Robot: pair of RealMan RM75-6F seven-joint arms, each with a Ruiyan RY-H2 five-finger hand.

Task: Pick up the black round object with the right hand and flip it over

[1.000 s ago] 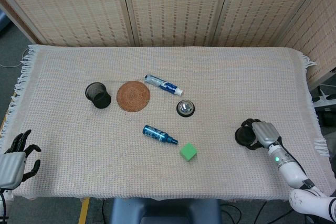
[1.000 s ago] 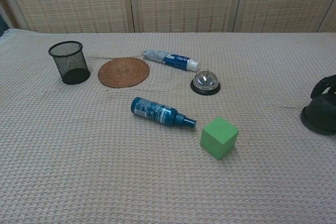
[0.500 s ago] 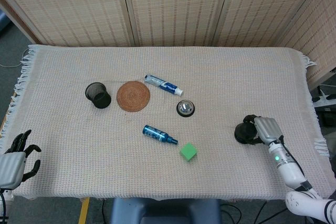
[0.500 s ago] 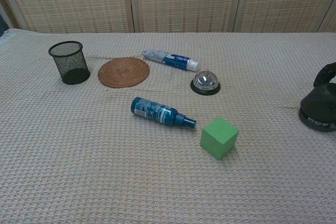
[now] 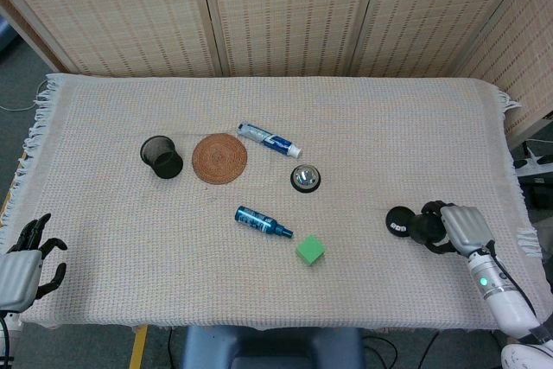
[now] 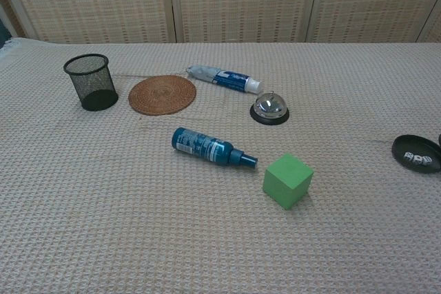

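The black round object [image 5: 398, 220] lies flat on the cloth at the right, white dice lying in it; the chest view shows it [image 6: 416, 153] near the right edge. My right hand [image 5: 454, 227] sits just to its right and holds a black cup; its dark fingers [image 5: 427, 229] are curved around the cup. My left hand [image 5: 23, 258] rests at the near left corner of the table, fingers spread and empty. The chest view shows neither hand clearly.
A green cube [image 5: 310, 251], a blue spray bottle [image 5: 262, 222] and a desk bell [image 5: 304, 179] lie mid-table. Farther left are a toothpaste tube [image 5: 270, 139], a woven coaster [image 5: 219, 158] and a black mesh cup [image 5: 162, 156]. The table's right edge [image 5: 524, 213] is close to my right hand.
My right hand has lifted the black cup off the black round object and moved the cup to the right. The object now lies uncovered with the dice showing. The left hand has not moved.
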